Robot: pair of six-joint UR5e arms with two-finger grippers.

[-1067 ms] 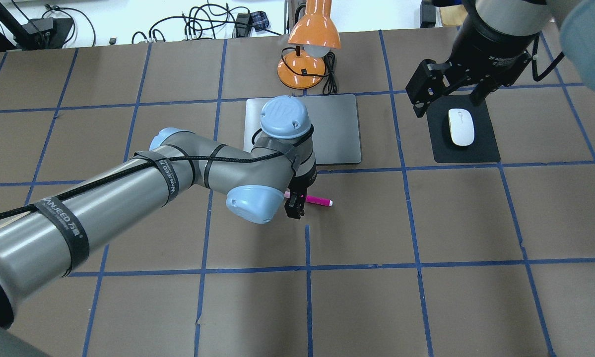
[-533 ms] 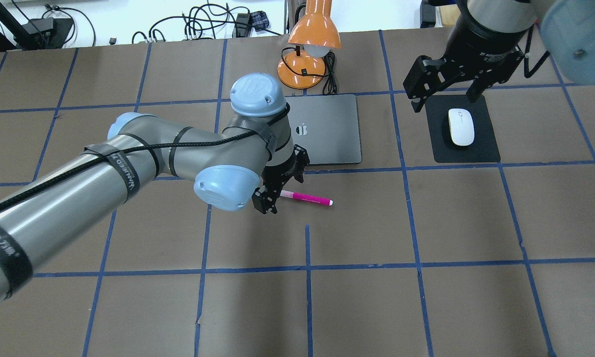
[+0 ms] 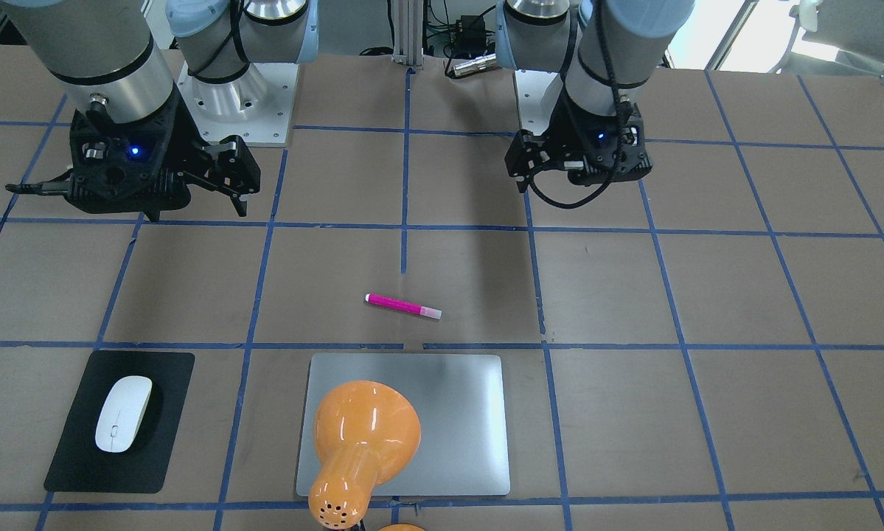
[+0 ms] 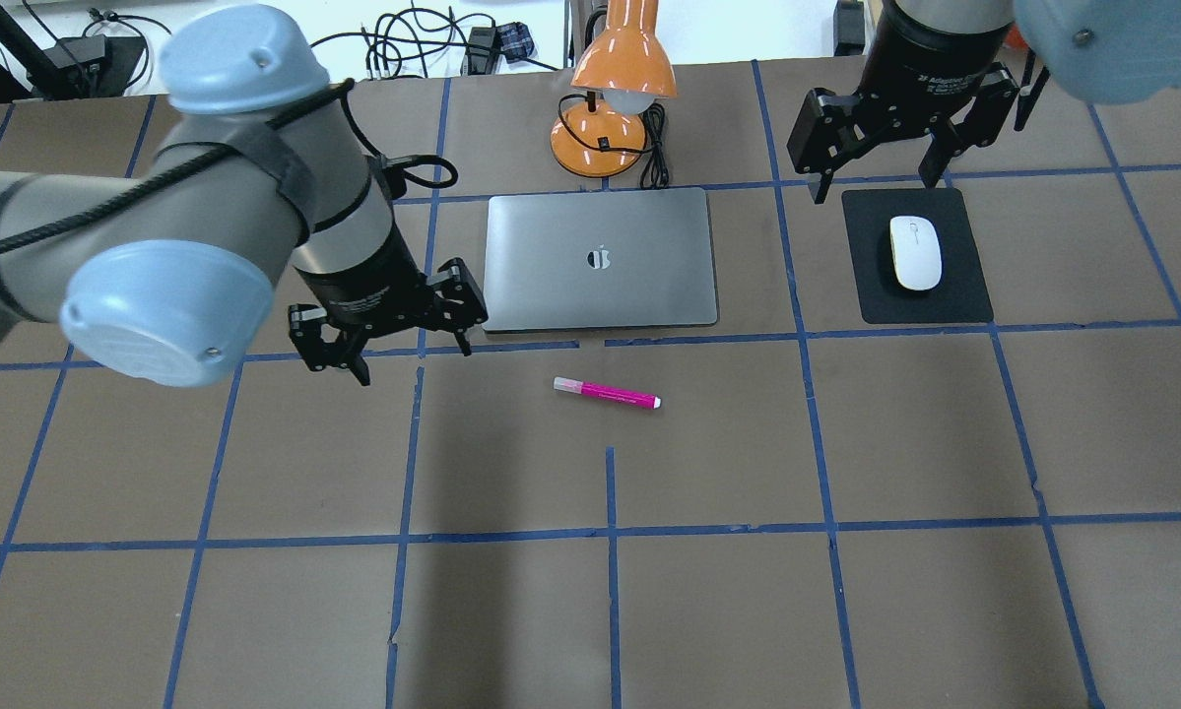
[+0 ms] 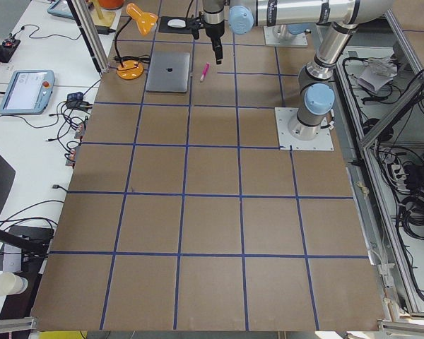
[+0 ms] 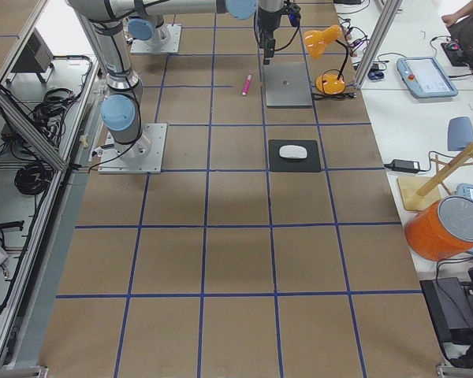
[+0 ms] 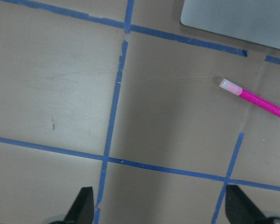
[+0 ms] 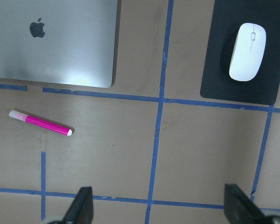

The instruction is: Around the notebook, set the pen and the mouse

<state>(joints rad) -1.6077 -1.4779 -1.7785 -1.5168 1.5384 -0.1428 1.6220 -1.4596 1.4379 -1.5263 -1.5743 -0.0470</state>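
Your left gripper has its fingers spread wide with nothing between them. In its wrist view only the two fingertips show, cut off by the bottom edge, with bare table between them. It hangs beside the notebook, off the corner nearest the robot on its left. It hangs well above the table. In the overhead view the arm's bulk hides the table behind it.

Your right gripper is also wide open and empty, and its fingertips are likewise clipped at the frame's foot. It is raised well up, since its wrist camera takes in the notebook, the pen and the mouse together. The overhead view sets it over the far edge of the black pad, while the front view sets it on the robot's side of that pad. So you cannot fix its exact spot over the table.

The pen lies flat on the table just on the robot's side of the notebook, apart from it, with a blue tape line between them. It runs roughly along the notebook's long edge at a slight slant, with its pale cap toward the robot's left. The mouse rests on the black pad, well apart from the notebook on the robot's right.

An orange lamp stands at the notebook's far side. In the front view its shade covers part of the lid. The left wrist view catches only one corner of the notebook, cut by the top edge. In both side views the pen and mouse are too small to make out in any detail.
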